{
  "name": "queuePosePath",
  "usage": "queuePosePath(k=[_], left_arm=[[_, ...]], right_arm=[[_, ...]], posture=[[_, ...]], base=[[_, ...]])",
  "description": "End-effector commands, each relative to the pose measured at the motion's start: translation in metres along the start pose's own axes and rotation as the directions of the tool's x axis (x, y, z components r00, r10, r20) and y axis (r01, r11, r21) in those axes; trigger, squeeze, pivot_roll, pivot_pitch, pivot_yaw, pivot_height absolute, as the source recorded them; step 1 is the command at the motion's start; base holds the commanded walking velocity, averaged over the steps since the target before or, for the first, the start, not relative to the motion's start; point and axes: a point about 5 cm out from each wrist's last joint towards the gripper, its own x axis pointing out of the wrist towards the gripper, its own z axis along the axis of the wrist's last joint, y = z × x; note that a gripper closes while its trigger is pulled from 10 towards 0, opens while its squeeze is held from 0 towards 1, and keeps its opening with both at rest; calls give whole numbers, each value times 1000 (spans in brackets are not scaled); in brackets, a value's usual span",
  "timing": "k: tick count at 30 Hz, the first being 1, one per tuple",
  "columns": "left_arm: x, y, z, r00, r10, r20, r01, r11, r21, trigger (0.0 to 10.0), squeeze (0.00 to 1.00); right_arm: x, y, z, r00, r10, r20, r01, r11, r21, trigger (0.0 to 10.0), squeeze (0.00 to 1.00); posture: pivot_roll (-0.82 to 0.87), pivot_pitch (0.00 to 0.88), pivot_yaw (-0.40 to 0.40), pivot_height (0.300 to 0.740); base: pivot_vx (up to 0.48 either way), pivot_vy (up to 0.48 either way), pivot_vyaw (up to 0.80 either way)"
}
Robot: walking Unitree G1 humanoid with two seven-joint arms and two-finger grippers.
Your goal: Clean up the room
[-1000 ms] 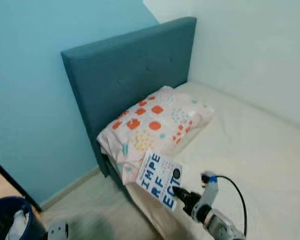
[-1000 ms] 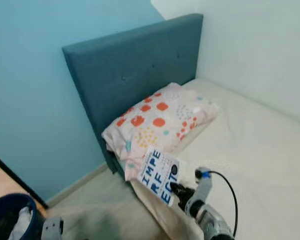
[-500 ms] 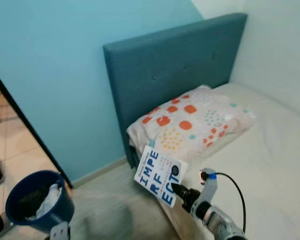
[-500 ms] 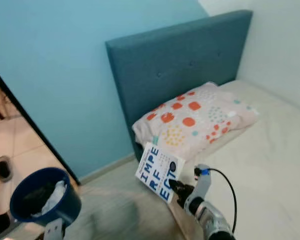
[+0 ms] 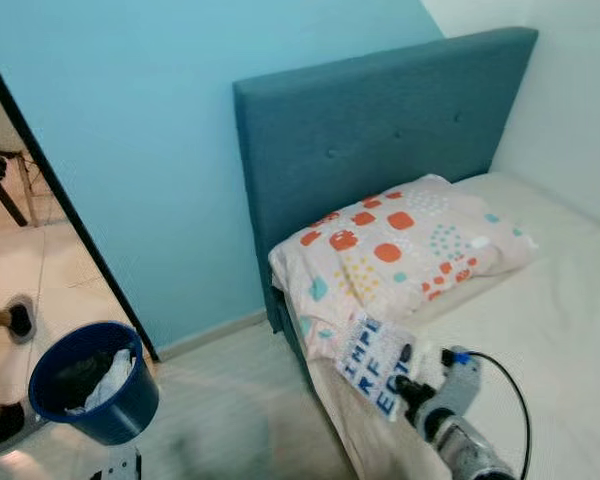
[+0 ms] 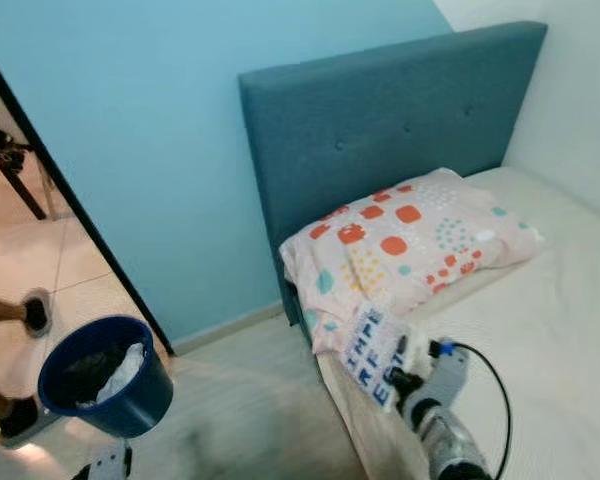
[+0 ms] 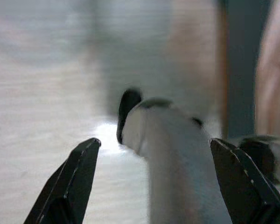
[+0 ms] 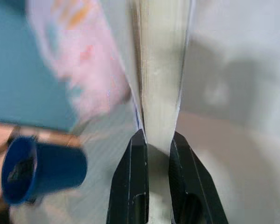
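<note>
Right gripper [image 5: 408, 384] is clamped on a book [image 5: 376, 365], fingers [image 8: 131, 177] pinched on its lower edge, seen edge-on in the right wrist view. Book is white with big blue letters, tilted, held over the bed's [image 5: 540, 330] near corner by the headboard end, just beside the pillow's [image 5: 400, 250] lower edge; cannot tell if it touches pillow or mattress. A black cable [image 5: 505, 380] loops off the right wrist.

Pillow has orange and teal dots and lies at the bed's head against the blue headboard [image 5: 380, 140]. Walls: blue behind headboard, pale along the bed's far side.

Bucket [image 5: 95, 385], dark blue, stands on the floor [image 5: 240, 410] well apart from the bed, near a dark door frame [image 5: 70, 200]. White crumpled stuff sits inside it.

Left gripper [image 7: 154, 182] hangs low with jaws wide, nothing between the fingertips; the left wrist view is blurred, showing pale floor and a blurry white and black shape below.

A person's feet in dark shoes [image 5: 20, 320] show at the left edge of the eye views, on the tile past the doorway.
</note>
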Motion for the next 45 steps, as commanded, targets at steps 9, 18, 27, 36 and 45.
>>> queuePosePath(k=[9,18,27,36,45], left_arm=[[-4,8,-8,1000,15,-18,-15,1000,-2,10000,0],[-11,22,-18,999,39,-37,-39,999,11,10000,0],[-25,45,-31,998,51,-47,-49,998,33,10000,0],[-26,46,-26,1000,21,-14,-20,999,29,10000,0],[-35,57,-24,1000,-26,15,25,998,56,10000,0]], right_arm=[[-6,-13,-2,990,-104,93,82,973,214,10000,0],[-1,5,-13,992,-16,123,-43,883,468,10000,0],[1,14,-27,999,3,42,-23,878,478,10000,0],[2,4,-10,995,-85,52,60,926,372,10000,0],[7,-1,23,990,-97,103,62,953,296,10000,0]], posture=[[-149,134,9,684],[-114,209,25,684],[-45,342,39,684],[-19,412,58,684],[22,456,83,684]], base=[[0,0,0],[0,0,0],[0,0,0],[0,0,0],[0,0,0]])
